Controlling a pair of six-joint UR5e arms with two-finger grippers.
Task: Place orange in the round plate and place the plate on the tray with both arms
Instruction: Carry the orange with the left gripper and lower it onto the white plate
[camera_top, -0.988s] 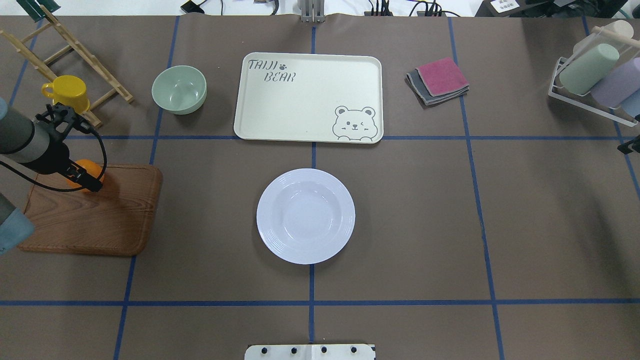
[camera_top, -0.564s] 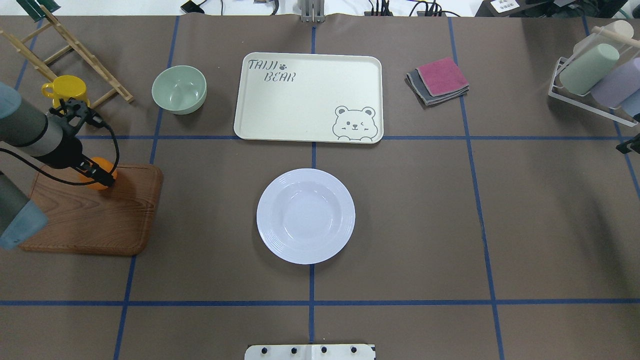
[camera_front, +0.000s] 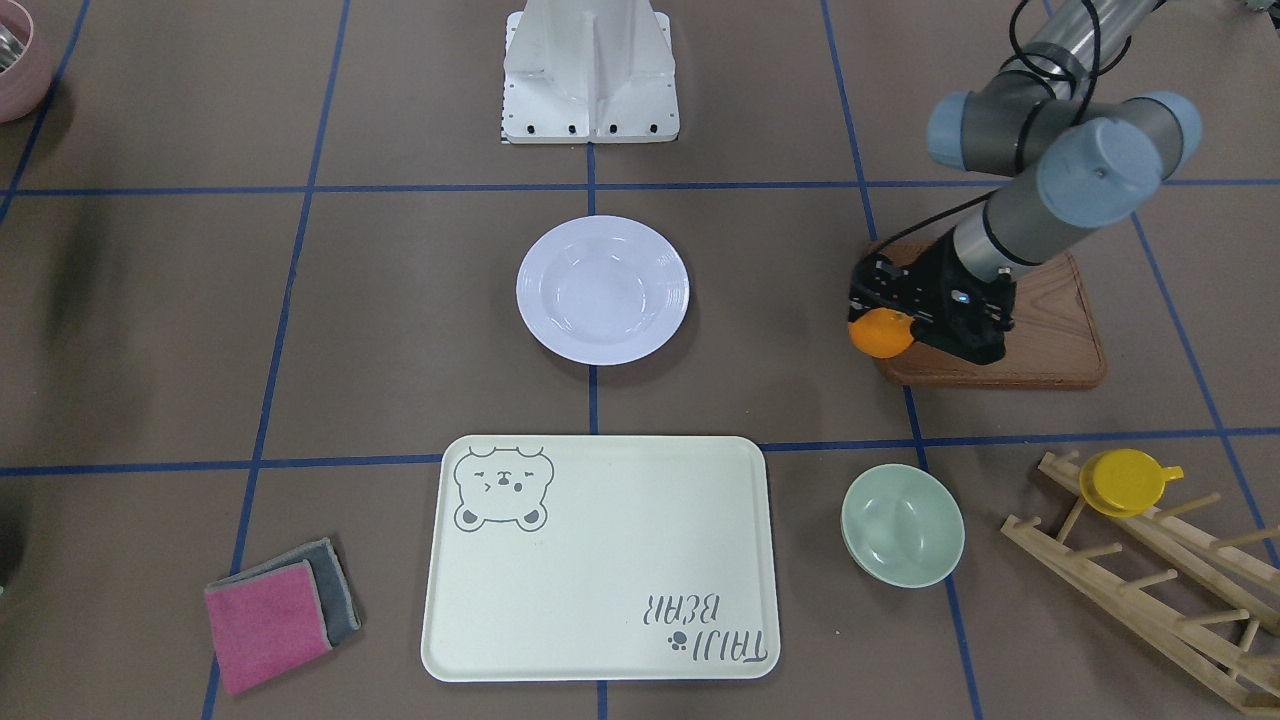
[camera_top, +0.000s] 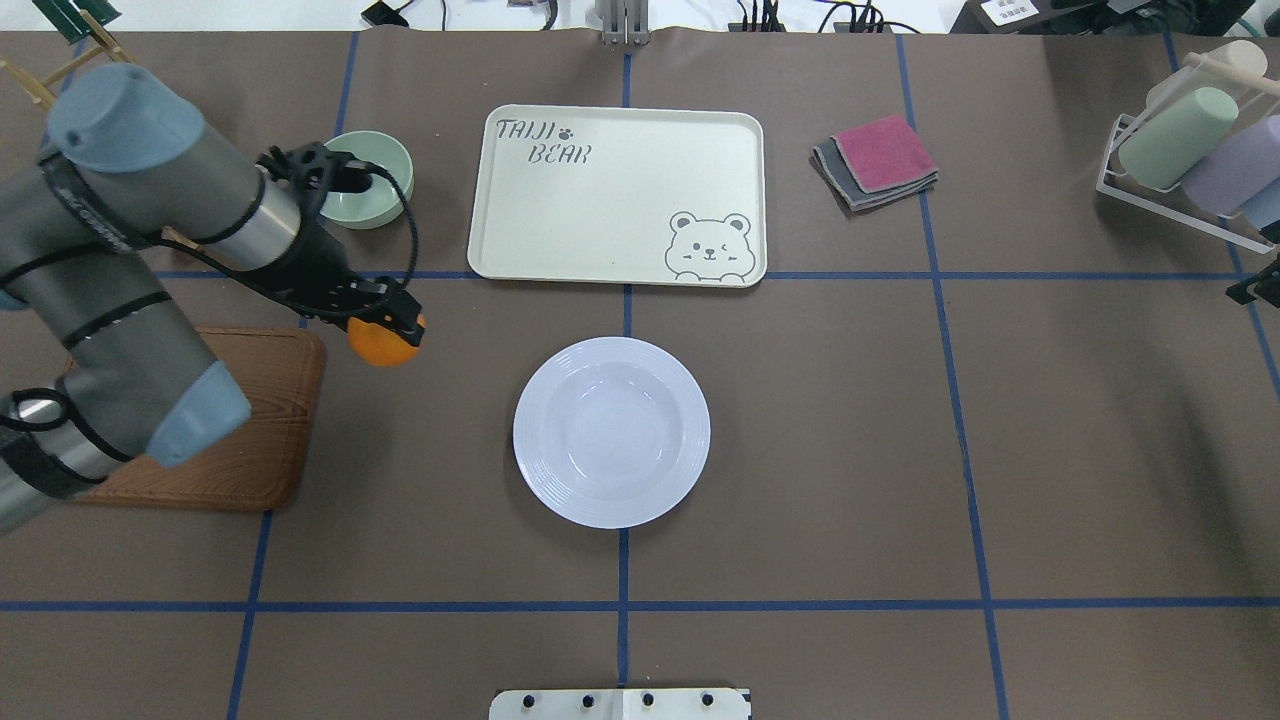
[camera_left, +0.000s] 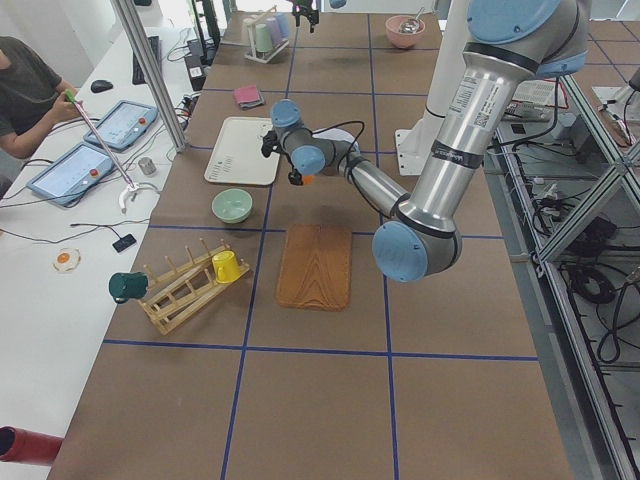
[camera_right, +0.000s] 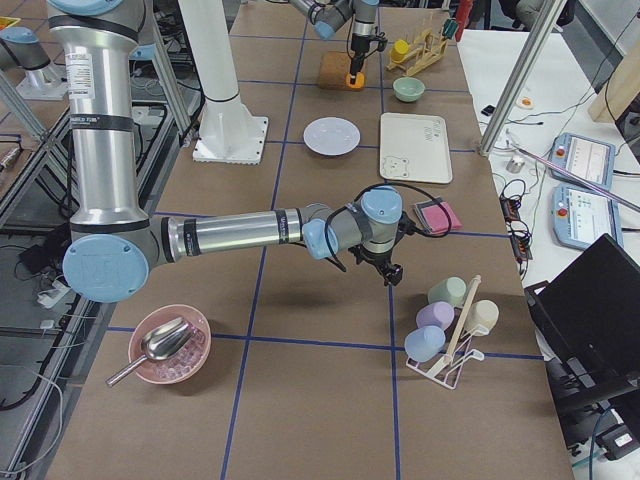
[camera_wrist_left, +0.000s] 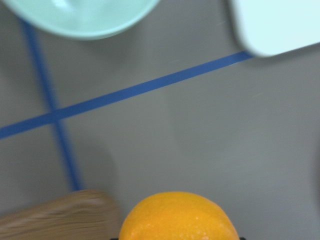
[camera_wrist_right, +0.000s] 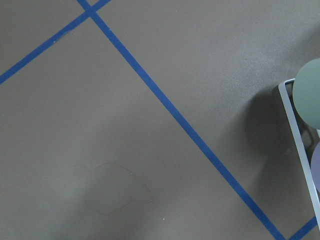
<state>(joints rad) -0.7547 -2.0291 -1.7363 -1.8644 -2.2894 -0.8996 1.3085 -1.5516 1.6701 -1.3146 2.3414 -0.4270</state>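
Left claw (camera_front: 881, 320) gripping orange (camera_front: 878, 340) — beside wooden board (camera_front: 1050, 335), round plate (camera_front: 602, 290) mid-table, tray (camera_front: 600, 570) well apart

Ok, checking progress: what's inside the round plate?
Nothing: the round plate shows wholly bare, nothing covering it. The left gripper holds the orange near the wooden board.

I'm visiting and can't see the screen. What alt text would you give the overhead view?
The robot's left arm holds a small orange in its jaws, between a wooden board and an empty white round plate. Beyond the plate lie a cream bear tray and a green bowl.
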